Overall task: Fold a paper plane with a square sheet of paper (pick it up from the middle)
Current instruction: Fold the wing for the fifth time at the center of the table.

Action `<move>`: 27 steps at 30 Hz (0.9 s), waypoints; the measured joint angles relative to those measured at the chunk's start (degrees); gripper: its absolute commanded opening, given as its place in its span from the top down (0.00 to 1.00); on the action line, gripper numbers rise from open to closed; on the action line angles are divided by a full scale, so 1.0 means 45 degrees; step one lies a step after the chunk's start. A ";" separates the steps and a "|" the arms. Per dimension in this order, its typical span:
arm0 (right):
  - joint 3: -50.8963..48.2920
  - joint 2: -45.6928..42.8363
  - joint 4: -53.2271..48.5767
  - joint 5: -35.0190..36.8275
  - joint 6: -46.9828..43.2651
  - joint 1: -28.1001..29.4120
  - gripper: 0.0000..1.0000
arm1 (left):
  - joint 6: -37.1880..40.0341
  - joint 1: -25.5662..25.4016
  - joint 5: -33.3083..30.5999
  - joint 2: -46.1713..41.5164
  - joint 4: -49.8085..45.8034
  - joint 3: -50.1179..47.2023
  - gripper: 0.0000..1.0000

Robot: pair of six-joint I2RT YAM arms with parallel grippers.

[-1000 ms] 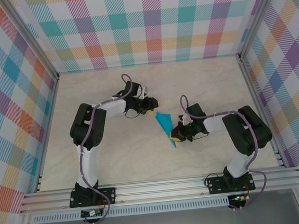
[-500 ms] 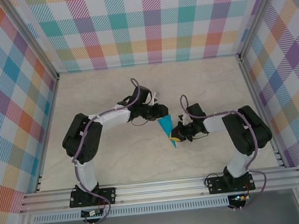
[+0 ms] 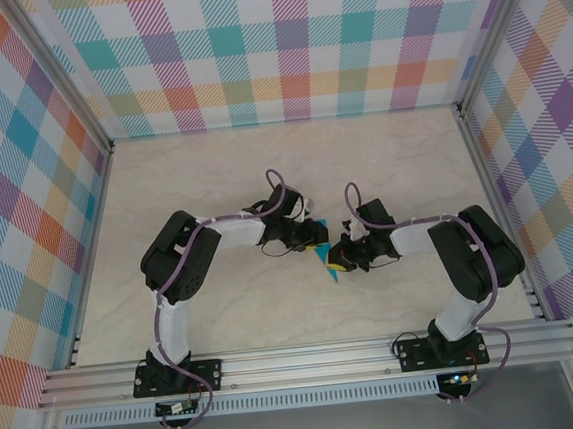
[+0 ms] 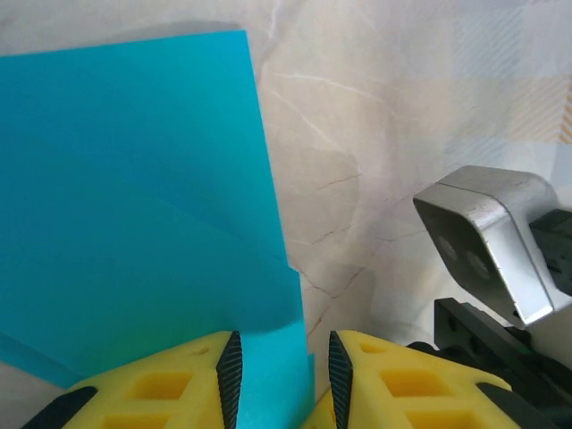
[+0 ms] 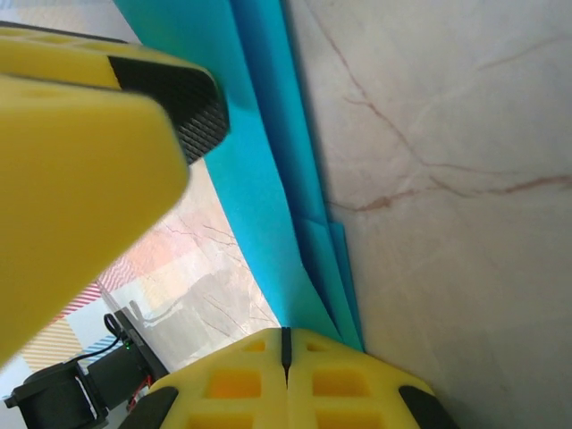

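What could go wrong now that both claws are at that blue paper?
The right gripper is shut on the folded paper while the left gripper, jaws apart, straddles its edge; pulling opposite ways might tear it.
The layers fan apart near the right gripper, so the fold could slip out of line.
The grippers sit close together and could bump.

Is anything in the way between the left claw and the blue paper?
No, nothing visible is in the way. The blue paper reaches right into the gap between the open fingers of the left gripper, with just bare table beside it. The right gripper is shut on another part of the paper.
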 measured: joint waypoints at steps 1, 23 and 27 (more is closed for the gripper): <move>0.0000 -0.0146 -0.0092 0.0078 0.0000 0.0005 0.96 | -0.0010 0.0015 0.0019 0.0029 0.0044 0.0000 0.66; 0.0806 0.0670 -0.0024 0.0398 0.0325 0.0301 0.95 | -0.0194 0.0019 -0.0058 0.0053 0.0126 -0.0010 0.68; 0.0427 0.0325 -0.0126 0.0418 0.0185 0.0301 0.94 | -0.0287 0.0019 -0.0102 0.0053 0.0126 -0.0010 0.68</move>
